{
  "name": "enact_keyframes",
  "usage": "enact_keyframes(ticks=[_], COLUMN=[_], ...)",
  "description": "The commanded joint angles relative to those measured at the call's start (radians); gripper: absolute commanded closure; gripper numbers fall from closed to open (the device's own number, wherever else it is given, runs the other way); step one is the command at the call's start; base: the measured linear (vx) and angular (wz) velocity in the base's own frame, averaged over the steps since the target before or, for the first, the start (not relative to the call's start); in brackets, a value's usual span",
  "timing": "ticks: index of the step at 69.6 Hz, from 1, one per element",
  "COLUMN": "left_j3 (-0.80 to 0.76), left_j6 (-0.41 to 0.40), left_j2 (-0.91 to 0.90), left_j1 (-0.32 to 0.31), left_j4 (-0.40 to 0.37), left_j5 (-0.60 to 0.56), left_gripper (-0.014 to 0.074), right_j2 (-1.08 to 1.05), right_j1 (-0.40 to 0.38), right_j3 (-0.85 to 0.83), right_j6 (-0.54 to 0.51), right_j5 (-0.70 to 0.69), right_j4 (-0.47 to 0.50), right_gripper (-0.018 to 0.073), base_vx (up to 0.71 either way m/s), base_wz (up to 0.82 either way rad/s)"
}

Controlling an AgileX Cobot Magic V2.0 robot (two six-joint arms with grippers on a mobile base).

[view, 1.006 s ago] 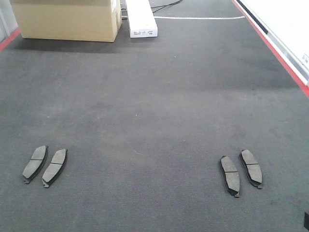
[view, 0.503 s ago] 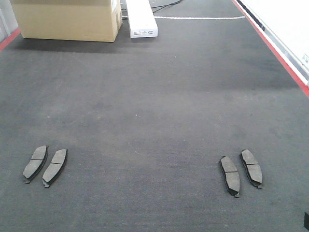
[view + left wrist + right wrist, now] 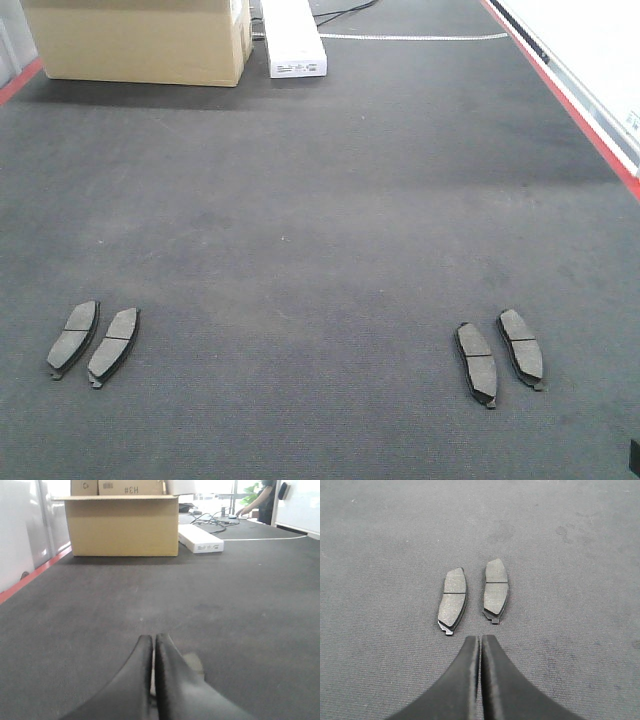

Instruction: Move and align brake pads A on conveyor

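Expect each brake pad to be stiff, dense and flat against the belt (image 3: pixel 320 230), so you will likely need to pinch across the narrow width at the groove. They are dark grey, slightly curved slabs. Taking the cardboard box (image 3: pixel 140 40) as landmark: one pair (image 3: pixel 92 340) lies well short of it on the same side, the other pair (image 3: pixel 500 350) well apart toward the opposite edge. Left claw (image 3: pixel 152 647) and right claw (image 3: pixel 480 645) are both pressed together, empty; the right hangs just short of its pair.

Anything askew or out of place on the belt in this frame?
Nothing damaged or spilled. The four brake pads lie flat on the conveyor in two separate pairs, each pair angled differently, so not yet aligned.
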Motion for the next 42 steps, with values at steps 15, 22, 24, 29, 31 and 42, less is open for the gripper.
enact_keyframes(ticks=[15, 22, 24, 29, 31, 42], left_j3=[0.070, 0.070, 0.070, 0.069, 0.069, 0.069], left_j6=[-0.001, -0.001, -0.001, -0.001, -0.001, -0.001], left_j2=[-0.021, -0.021, -0.021, -0.019, -0.019, -0.019], left_j1=[0.005, 0.005, 0.005, 0.005, 0.005, 0.005], left_j4=[-0.018, -0.018, -0.018, -0.018, -0.018, -0.018], left_j5=[-0.131, -0.130, -0.130, -0.130, -0.130, -0.130], left_gripper=[0.0602, 0.0602, 0.0602, 0.0602, 0.0602, 0.0602], right_j2=[0.005, 0.005, 0.005, 0.005, 0.005, 0.005], right_j1=[-0.008, -0.008, -0.008, -0.008, -0.008, -0.008], right_j3=[-0.027, -0.027, -0.027, -0.027, -0.027, -0.027], right_j6=[-0.001, -0.001, -0.001, -0.001, -0.001, -0.001], right_j5=[-0.056, -0.056, -0.056, -0.056, -0.056, -0.056], right_j4=[-0.011, -0.011, -0.011, -0.011, -0.011, -0.011], right_gripper=[0.0571, 0.0571, 0.0571, 0.0571, 0.0571, 0.0571], base_vx=[0.00, 0.00, 0.00, 0.00, 0.00, 0.00], base_wz=[0.00, 0.00, 0.00, 0.00, 0.00, 0.00])
